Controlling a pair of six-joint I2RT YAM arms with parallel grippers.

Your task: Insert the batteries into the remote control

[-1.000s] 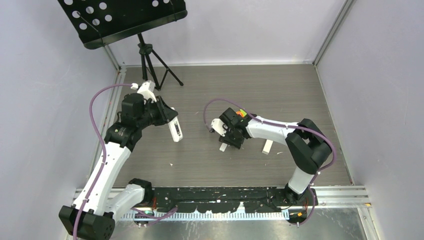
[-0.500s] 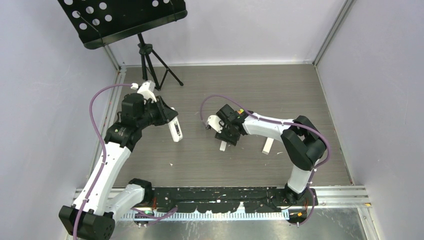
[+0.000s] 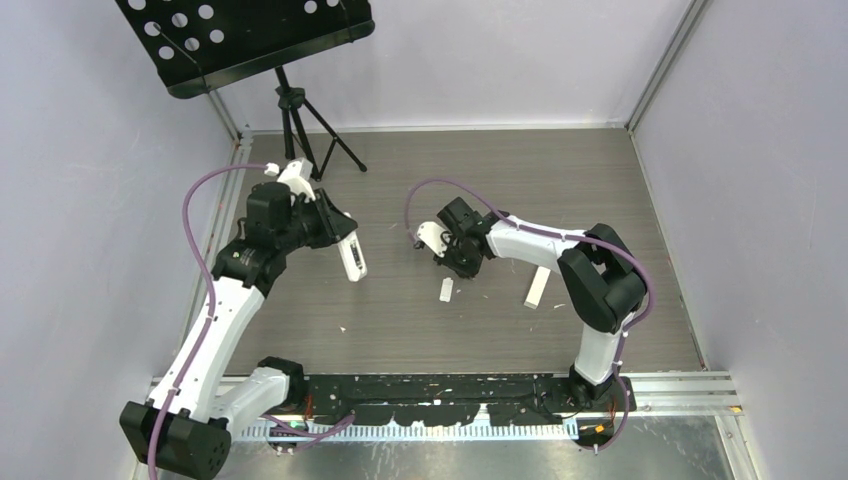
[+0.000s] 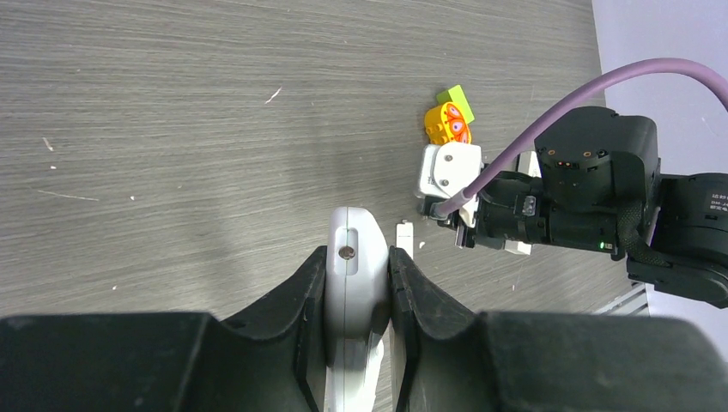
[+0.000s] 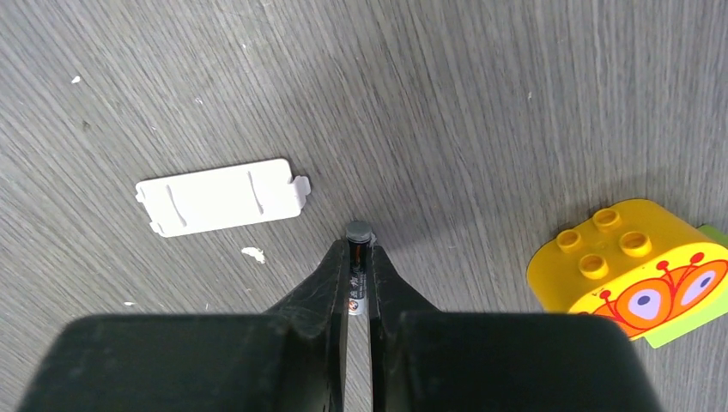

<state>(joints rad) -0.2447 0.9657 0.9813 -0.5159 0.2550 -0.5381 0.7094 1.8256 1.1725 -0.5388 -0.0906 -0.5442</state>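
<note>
We see the left hand (image 4: 356, 266) clenched on the remote (image 4: 352, 300), held edge-on above the bench (image 3: 560, 190) with its nose poking out past the fingers. The right hand (image 5: 359, 253) is pinched shut on 1 battery (image 5: 358, 232), a slim dark cylinder whose grey end sticks out beyond the fingertips. We cannot tell whether it is clear of the bench. The main risk, as we judge it, is that narrow pinch: a round battery caught between 2 thin tips could roll, twist or pop free as the arm swings, and it would be hard to find again on the dark grain. We also cannot tell which face of the remote holds the open bay, so the 2 hands may meet at a bad angle and jam the battery against the rim. The cover (image 5: 221, 196) lies flat near the right hand on 1 side; the toy (image 5: 631, 262) and green block (image 5: 687, 333) sit near on the other, so a low sweep could knock them. Between the arms the bench is open, and the stand (image 3: 250, 40) is well apart.
</note>
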